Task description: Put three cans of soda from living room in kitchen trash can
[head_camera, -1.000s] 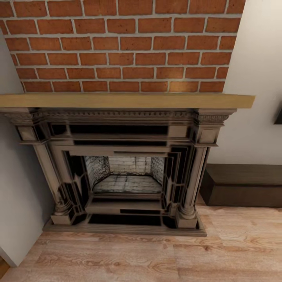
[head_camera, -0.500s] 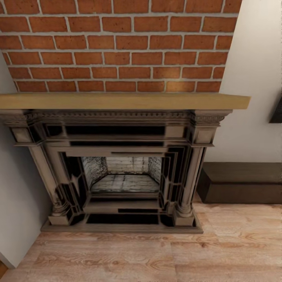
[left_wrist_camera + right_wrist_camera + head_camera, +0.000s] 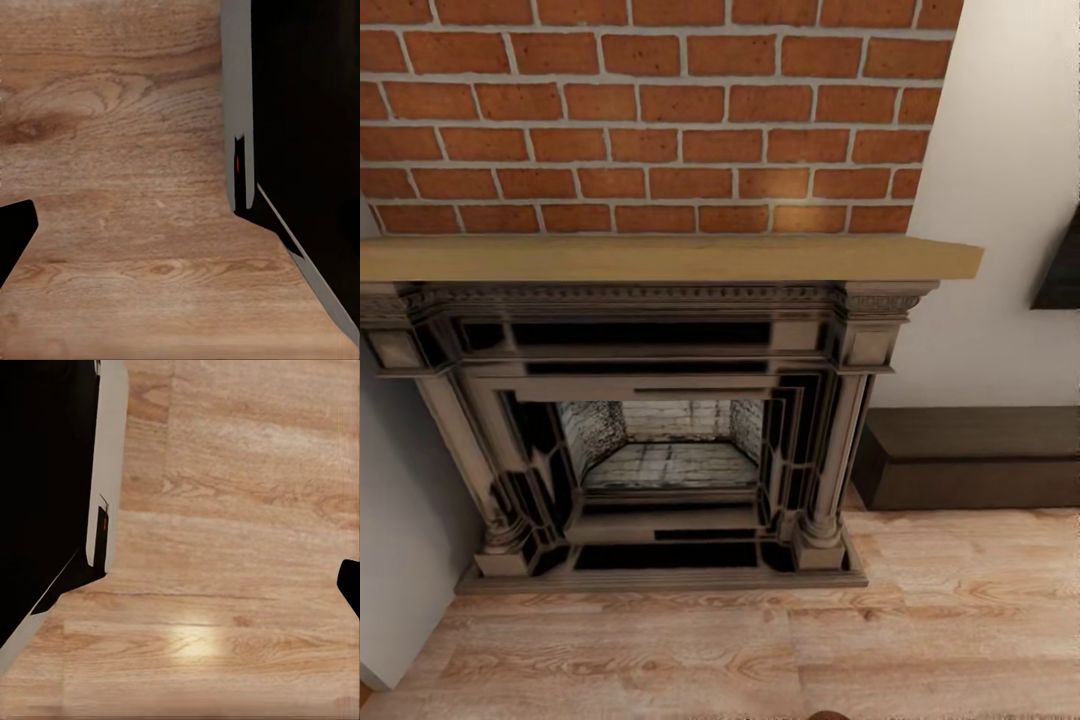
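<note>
The cans of soda and the tash can are out of view. I am in the living room, facing the brick-backed dark fireplace (image 3: 660, 430). In the left wrist view, my left gripper's dark fingertip (image 3: 13, 238) shows at the picture's edge over bare wood floor (image 3: 120, 150), with nothing held in front of it. The right wrist view has my right gripper's dark fingertip (image 3: 351, 585) at its edge, also above bare floor (image 3: 225, 547).
A pale wooden mantel (image 3: 660, 258) tops the fireplace under a red brick wall (image 3: 640, 110). A low dark cabinet (image 3: 970, 455) stands to its right below a dark wall object (image 3: 1060, 270). Wood floor (image 3: 760, 650) lies in front. My dark body (image 3: 307, 112) borders both wrist views.
The whole head view has slid left, so the camera has turned right. More of the dark wall object and the low cabinet shows now.
</note>
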Available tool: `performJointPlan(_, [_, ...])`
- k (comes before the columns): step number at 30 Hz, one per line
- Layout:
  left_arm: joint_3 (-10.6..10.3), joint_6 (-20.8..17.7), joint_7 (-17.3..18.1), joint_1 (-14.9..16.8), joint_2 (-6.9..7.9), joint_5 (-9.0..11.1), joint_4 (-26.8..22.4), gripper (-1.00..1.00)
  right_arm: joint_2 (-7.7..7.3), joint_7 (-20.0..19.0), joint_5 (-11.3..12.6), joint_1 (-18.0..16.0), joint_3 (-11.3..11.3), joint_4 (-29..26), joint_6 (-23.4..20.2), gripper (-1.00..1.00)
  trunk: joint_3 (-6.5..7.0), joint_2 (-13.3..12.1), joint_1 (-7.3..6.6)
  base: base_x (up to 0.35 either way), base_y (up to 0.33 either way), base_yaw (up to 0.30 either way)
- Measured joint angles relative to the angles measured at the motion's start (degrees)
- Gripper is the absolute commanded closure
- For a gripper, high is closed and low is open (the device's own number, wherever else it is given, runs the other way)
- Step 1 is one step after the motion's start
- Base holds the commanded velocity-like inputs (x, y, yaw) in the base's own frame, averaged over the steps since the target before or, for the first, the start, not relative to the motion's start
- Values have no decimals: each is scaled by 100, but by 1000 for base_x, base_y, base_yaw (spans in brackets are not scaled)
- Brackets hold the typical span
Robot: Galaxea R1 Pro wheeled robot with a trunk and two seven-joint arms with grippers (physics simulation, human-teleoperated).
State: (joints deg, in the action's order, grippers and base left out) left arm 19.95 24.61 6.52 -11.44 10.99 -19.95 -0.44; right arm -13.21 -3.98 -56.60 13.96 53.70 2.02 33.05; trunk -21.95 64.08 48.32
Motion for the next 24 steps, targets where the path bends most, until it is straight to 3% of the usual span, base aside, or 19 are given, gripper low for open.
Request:
performJointPlan(13, [-4, 0, -16, -3, -18, 2, 0, -100, 32, -15, -9, 2, -1, 1, 6, -100, 171, -521, -286, 0, 0, -46])
performJointPlan(24, [-9, 8, -12, -2, -51, 0, 0, -100, 69, -15, -8, 2, 0, 8, 9, -100, 441, -962, -527, 0, 0, -1])
